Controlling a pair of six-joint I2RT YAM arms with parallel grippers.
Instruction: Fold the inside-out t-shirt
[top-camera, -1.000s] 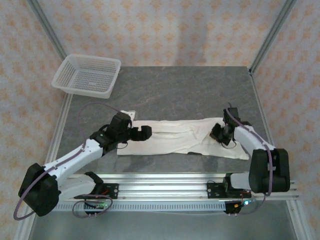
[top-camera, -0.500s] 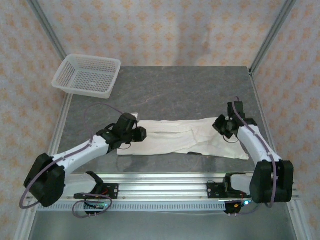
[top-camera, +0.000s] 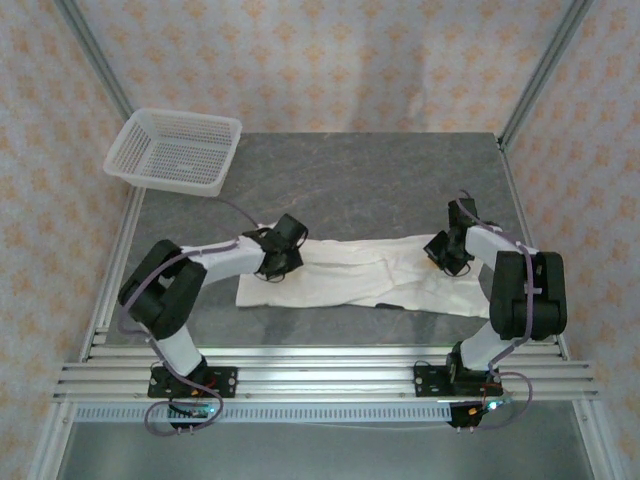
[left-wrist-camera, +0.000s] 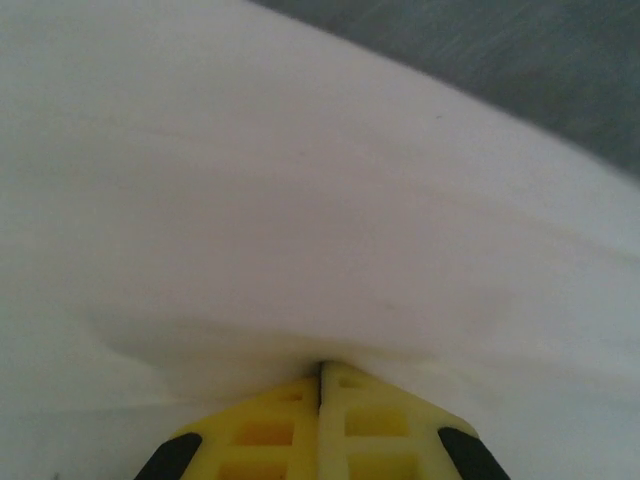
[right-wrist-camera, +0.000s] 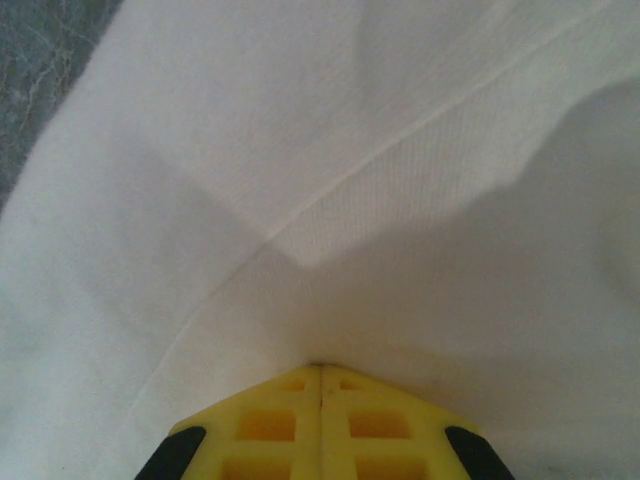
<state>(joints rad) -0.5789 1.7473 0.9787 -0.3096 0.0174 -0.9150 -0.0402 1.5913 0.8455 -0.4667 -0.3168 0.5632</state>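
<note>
The inside-out t-shirt (top-camera: 350, 275) lies as a long, wrinkled cream-white band across the near half of the table. My left gripper (top-camera: 280, 262) sits on its left end and my right gripper (top-camera: 447, 252) on its right part. In the left wrist view the yellow fingers (left-wrist-camera: 375, 420) meet, with the cloth (left-wrist-camera: 300, 200) puckered and drawn in at the left gripper's (left-wrist-camera: 322, 365) tips. In the right wrist view the right gripper (right-wrist-camera: 320, 367) is likewise shut on a pinch of cloth (right-wrist-camera: 350, 150), beside a seam line. The shirt's tag is hidden.
A white mesh basket (top-camera: 175, 150) stands at the far left corner of the dark grey table (top-camera: 370, 180). Metal frame posts rise at both far corners, and an aluminium rail (top-camera: 320, 375) runs along the near edge.
The left gripper slid right and farther onto the shirt's left end and shut on the cloth. The right arm swung upright, its gripper closing on the right part.
</note>
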